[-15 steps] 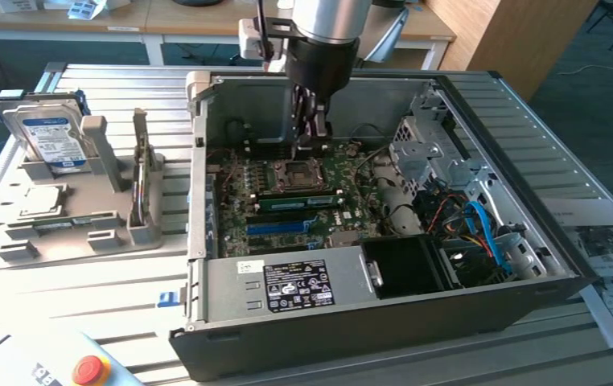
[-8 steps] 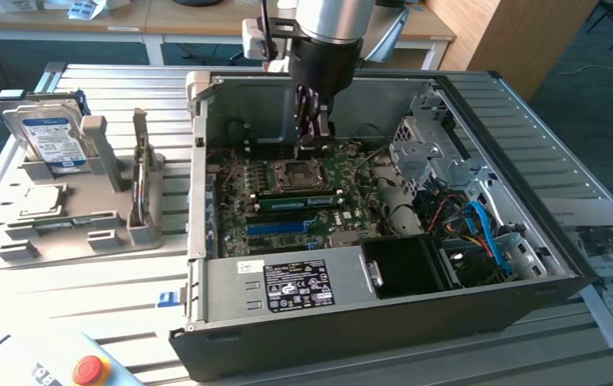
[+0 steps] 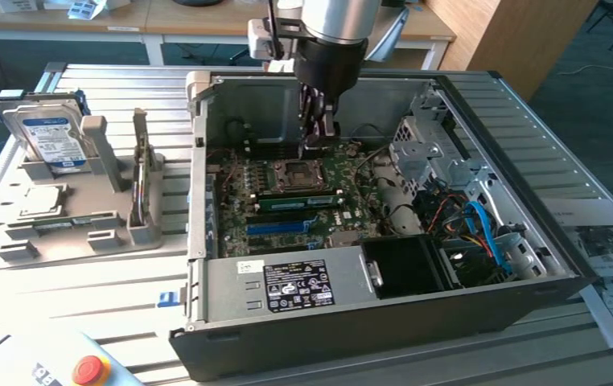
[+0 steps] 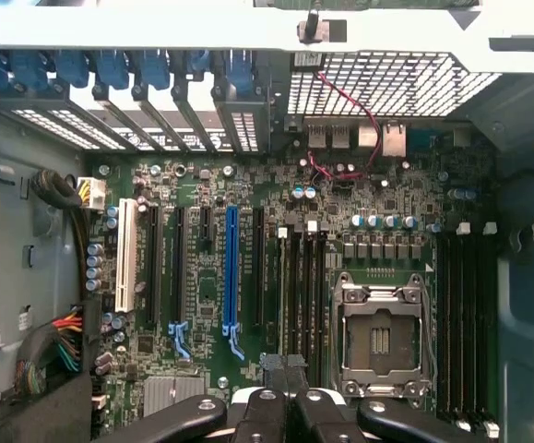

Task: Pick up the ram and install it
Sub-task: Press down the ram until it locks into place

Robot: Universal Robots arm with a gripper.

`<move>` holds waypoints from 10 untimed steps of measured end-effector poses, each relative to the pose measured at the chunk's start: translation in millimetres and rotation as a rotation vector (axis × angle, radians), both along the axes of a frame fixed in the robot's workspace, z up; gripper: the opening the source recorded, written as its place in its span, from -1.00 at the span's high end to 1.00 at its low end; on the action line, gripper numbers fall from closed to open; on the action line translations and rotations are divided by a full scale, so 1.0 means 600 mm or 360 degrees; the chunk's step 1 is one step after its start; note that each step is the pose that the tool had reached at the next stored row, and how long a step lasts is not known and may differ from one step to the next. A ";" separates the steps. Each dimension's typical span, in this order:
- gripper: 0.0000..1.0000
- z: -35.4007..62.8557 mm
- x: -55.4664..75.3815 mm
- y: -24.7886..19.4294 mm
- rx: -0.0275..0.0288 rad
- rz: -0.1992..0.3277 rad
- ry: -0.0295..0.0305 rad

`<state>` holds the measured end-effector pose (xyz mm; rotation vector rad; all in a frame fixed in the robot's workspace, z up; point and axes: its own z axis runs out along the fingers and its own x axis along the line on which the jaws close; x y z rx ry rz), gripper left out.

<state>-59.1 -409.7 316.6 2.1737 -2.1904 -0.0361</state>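
The ram, a long green stick, lies along a slot on the motherboard beside the CPU socket, inside the open computer case. My gripper hangs on the arm above the board's far side, past the socket, apart from the ram. In the wrist view the gripper is shut, its black fingertips pressed together with nothing between them, over the dark memory slots next to the CPU socket. From that view I cannot make out the ram's edge in those slots.
A long blue slot runs beside the ram. A silver hard drive stands in a grey fixture at the exterior view's left. Drive cage and cables crowd the case's right; papers lie outside. A red button sits near.
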 end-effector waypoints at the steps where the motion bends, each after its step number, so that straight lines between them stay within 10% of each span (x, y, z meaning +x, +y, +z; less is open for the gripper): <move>1: 0.79 0.000 0.002 0.0000 0.00001 0.0000 -0.00001; 10: 0.79 0.000 0.006 0.0000 0.00000 0.0000 0.00000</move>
